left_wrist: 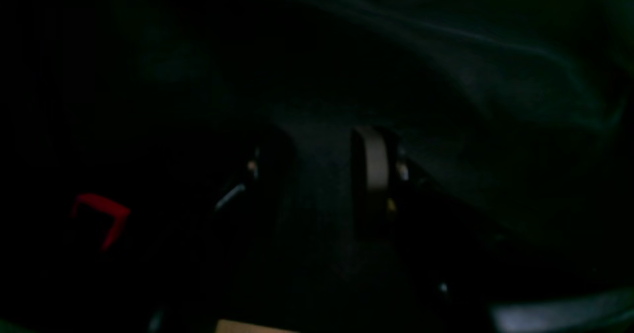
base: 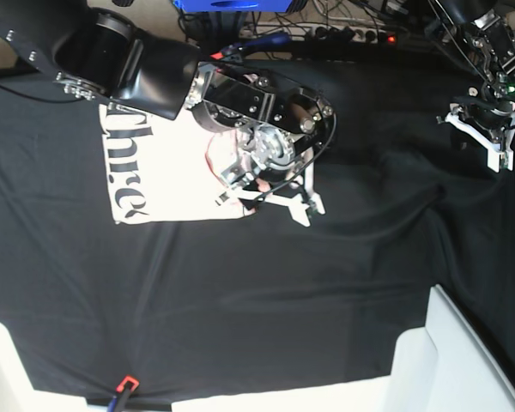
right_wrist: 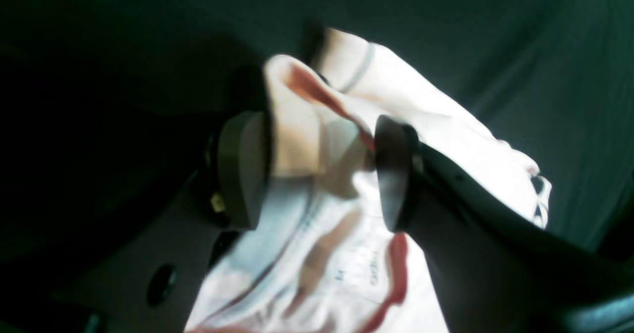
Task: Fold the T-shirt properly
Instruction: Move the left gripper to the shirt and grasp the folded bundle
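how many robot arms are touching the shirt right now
1. The right gripper has T-shirt fabric between its pads at the shirt's edge. The left gripper sits apart over the black table cloth, touching no shirt.

One T-shirt (base: 167, 176), one black table cloth (base: 266, 300), two hands.

The white cotton T-shirt (base: 167, 184) carries big black serif lettering, turned sideways in the base view; the part showing reads "thre". In the right wrist view, small grey print on the cloth is too blurred to read.
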Controlling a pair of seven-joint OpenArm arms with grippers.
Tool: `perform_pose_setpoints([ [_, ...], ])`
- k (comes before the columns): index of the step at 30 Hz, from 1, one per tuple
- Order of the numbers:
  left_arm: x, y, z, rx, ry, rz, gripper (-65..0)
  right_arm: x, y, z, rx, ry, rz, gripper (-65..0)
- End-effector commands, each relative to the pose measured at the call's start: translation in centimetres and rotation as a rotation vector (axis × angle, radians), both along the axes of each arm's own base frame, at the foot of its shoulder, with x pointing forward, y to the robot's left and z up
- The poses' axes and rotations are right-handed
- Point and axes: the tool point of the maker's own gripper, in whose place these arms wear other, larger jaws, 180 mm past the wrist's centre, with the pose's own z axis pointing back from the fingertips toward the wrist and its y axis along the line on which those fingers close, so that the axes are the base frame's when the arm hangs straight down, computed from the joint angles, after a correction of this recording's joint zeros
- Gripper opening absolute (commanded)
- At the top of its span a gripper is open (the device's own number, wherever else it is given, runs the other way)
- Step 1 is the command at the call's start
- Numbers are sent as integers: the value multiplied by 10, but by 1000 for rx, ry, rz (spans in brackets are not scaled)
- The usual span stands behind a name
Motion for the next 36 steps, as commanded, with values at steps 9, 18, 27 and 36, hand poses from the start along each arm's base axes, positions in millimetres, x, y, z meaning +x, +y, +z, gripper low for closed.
perform_pose_setpoints([
  [9, 9, 8, 13, 24, -43, -4, -420, 16, 13, 17, 37, -74, 18, -318],
  [18, 9, 8, 12, 22, -41, -5, -420, 24, 5, 7, 5, -110, 32, -546],
  [27, 9, 8, 12, 22, -41, -5, -420, 26, 3, 7, -3, -112, 30, -650],
  [36, 8, 8, 12, 21, -40, -5, -420, 36, 13, 25, 39, -146, 36, -650],
])
